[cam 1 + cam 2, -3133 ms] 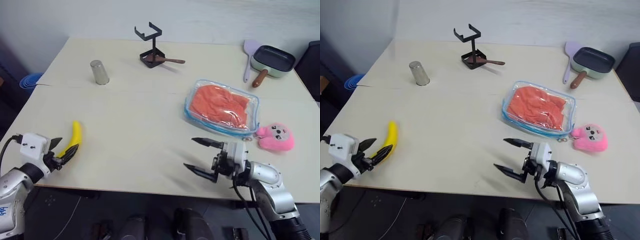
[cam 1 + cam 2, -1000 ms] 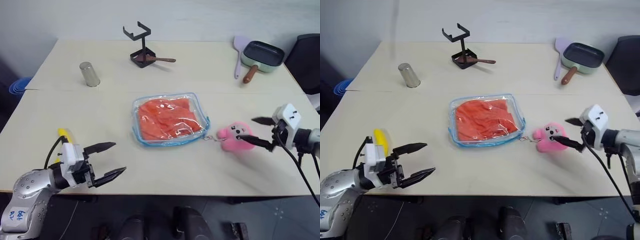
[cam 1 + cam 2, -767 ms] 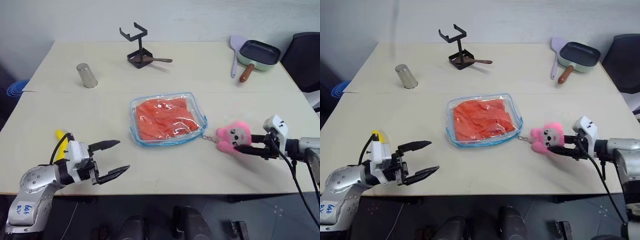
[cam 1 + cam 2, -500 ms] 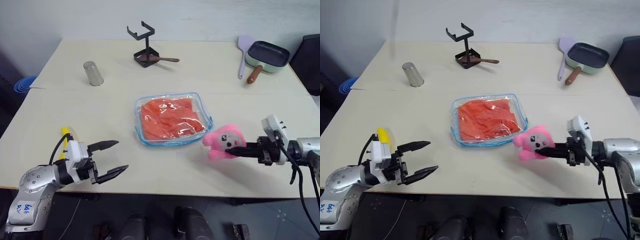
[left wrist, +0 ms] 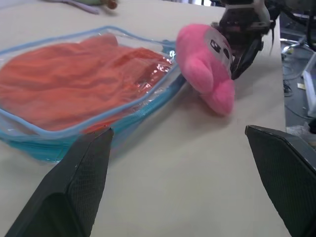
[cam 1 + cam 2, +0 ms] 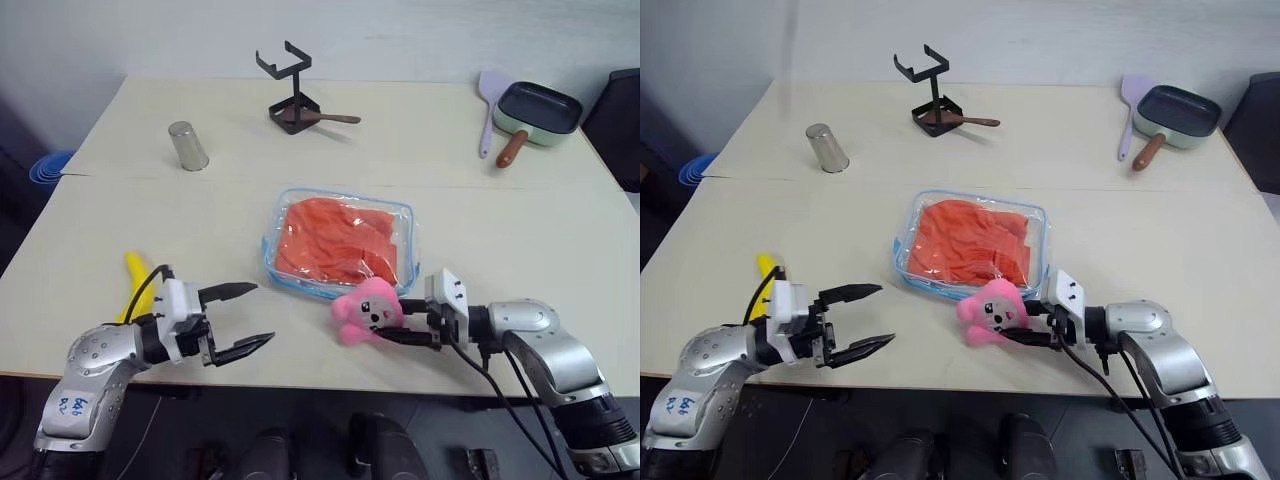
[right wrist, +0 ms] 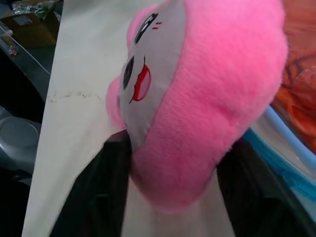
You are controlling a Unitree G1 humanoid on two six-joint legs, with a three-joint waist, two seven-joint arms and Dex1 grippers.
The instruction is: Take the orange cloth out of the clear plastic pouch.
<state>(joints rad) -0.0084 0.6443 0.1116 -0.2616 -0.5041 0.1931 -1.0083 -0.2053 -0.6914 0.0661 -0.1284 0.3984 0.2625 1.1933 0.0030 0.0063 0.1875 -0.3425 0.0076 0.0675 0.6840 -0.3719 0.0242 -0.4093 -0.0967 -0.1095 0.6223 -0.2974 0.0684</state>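
Reaching in level, the right claw (image 6: 395, 328) clamps the pink plush toy (image 6: 362, 311); left claw (image 6: 243, 318) gapes.

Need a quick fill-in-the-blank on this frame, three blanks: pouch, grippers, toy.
1. The orange cloth lies ____ the clear pouch.
2. The right gripper fingers sit on either side of the pink ____ toy.
3. The left gripper holds nothing and its fingers are ____.

Missing words: inside; plush; open

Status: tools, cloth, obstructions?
Left tool open, empty. Right tool shut on pink plush toy. Orange cloth inside clear plastic pouch. Toy against pouch's near edge.
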